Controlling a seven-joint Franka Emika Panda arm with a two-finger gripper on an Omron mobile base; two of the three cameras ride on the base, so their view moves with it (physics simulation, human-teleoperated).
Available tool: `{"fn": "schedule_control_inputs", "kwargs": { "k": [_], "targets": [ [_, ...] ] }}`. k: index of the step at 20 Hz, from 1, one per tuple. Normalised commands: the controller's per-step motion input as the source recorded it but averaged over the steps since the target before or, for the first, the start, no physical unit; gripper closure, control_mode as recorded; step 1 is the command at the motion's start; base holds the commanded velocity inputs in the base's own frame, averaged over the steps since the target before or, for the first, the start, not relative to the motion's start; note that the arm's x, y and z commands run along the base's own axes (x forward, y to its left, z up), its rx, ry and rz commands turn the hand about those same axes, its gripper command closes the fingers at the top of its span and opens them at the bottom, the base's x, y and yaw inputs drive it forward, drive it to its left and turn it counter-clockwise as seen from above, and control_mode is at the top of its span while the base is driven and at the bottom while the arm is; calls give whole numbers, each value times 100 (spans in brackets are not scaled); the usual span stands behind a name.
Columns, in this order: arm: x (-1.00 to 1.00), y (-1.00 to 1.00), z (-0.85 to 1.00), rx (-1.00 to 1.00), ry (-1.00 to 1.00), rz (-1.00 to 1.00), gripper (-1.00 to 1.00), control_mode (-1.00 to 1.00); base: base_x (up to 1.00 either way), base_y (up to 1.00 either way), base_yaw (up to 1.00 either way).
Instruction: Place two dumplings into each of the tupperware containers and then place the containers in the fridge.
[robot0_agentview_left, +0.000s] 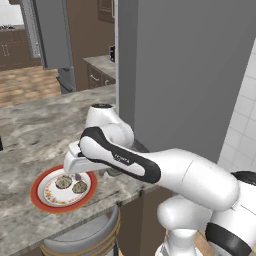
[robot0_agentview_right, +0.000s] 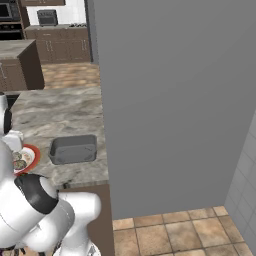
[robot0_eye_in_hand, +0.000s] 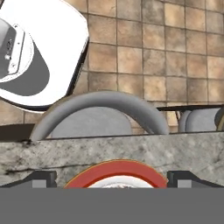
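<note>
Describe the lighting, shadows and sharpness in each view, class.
Left base view: even, flat light, slightly soft; faint shadow beside the red-rimmed plate. Right base view: the fridge is uniformly grey, no glare. Hand view: crisp floor tiles, no blur.

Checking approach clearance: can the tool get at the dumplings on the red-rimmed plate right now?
Probably yes. The open tool hangs over the red-rimmed plate, and the dumplings lie uncovered with nothing between.
</note>
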Motion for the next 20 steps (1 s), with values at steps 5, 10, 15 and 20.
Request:
{"fn": "schedule_control_inputs", "kwargs": {
  "k": [5, 10, 15, 20],
  "targets": [
    [25, 24, -34, 0, 0, 0, -100, -100, 0, 0, 0],
    [30, 28, -34, 0, 0, 0, -100, -100, 0, 0, 0],
    [39, 10, -24, 0, 0, 0, -100, -100, 0, 0, 0],
    [34, 26, -32, 0, 0, 2, -100, -100, 0, 0, 0]
  ]
}}
